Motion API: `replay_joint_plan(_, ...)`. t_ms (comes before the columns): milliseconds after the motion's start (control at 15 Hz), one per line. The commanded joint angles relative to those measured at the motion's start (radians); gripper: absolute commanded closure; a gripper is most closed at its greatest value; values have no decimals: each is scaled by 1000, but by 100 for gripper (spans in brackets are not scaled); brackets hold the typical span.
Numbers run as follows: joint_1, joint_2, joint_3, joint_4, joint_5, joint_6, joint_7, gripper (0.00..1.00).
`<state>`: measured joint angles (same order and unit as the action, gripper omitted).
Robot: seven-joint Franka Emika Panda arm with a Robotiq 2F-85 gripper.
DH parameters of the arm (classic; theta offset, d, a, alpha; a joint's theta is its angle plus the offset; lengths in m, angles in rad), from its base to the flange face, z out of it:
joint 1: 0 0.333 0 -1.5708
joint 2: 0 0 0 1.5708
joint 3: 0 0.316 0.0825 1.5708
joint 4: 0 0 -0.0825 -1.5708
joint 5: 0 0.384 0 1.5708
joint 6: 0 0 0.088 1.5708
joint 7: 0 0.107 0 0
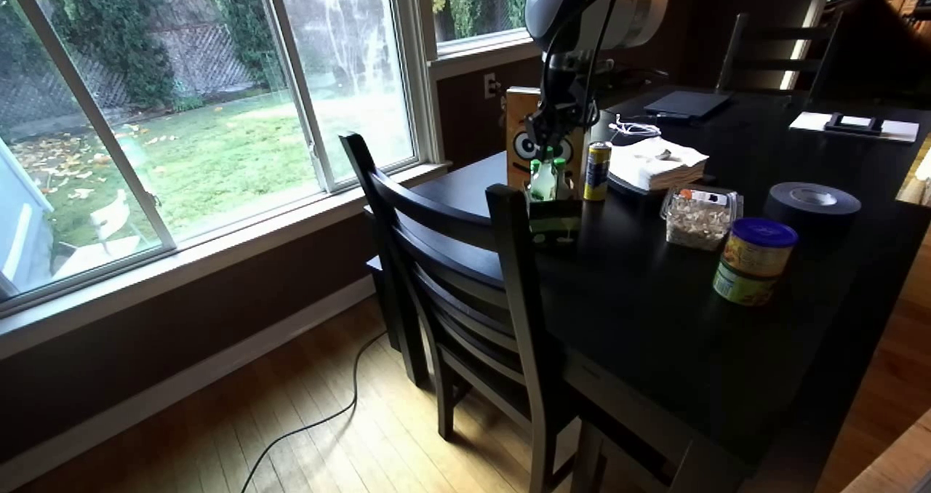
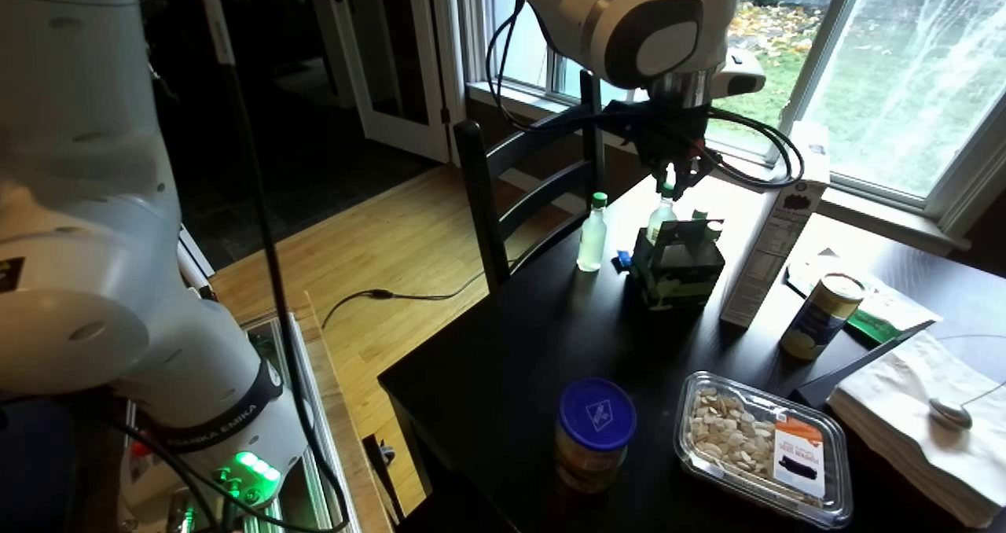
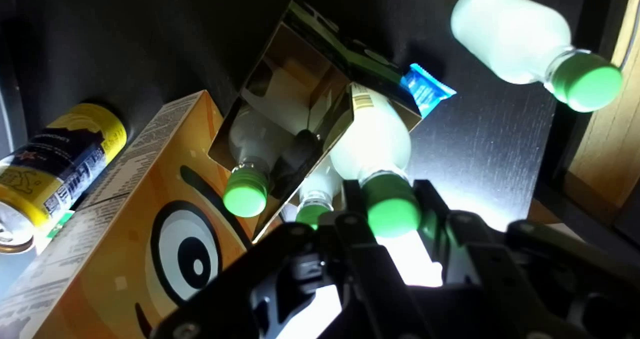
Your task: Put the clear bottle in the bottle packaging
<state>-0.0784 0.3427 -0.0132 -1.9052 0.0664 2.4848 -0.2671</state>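
Note:
The clear bottle (image 3: pixel 372 134), greenish-pale with a green cap, is upright at the packaging in the wrist view; it also shows in both exterior views (image 1: pixel 543 183) (image 2: pixel 661 220). My gripper (image 3: pixel 387 191) has a finger on each side of its cap, with no gap visible. The bottle packaging (image 2: pixel 677 281) is a small dark carton with green graphics and open compartments. The bottle's lower part is inside a packaging compartment; its base is hidden. Other green-capped bottles (image 3: pixel 250 144) (image 3: pixel 317 184) stand in the packaging. Another clear bottle (image 2: pixel 592 238) stands on the table beside it.
A tall orange box (image 3: pixel 185 249) with a cartoon eye stands close beside the packaging. A yellow-blue can (image 1: pixel 597 171) is near it. A small blue packet (image 3: pixel 425 89) lies beside the packaging. A chair (image 1: pixel 516 260) stands at the table edge. A seed tub (image 2: pixel 762 446) and blue-lidded jar (image 2: pixel 595 431) are farther away.

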Motion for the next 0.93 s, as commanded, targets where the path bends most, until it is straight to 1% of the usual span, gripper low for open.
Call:
replay_joint_plan(0, -25, 81, 16, 99, 18, -59, -11, 92)
replay_joint_plan(333, -29, 133, 17, 153, 3, -126, -9, 92)
replay_joint_plan(400, -30, 141, 18, 162, 4, -138, -10, 89)
replay_joint_plan(467, -31, 143, 20, 168, 6, -151, -13, 74)
replay_joint_plan(533, -32, 145, 20, 173, 8, -160, -13, 46)
replay_joint_plan(600, -30, 141, 20, 175, 6, -170, -11, 45)
replay_joint_plan(800, -24, 111, 15, 172, -1, -200, 0, 26)
replay_joint_plan(867, -20, 100, 12, 170, -6, -202, 8, 18)
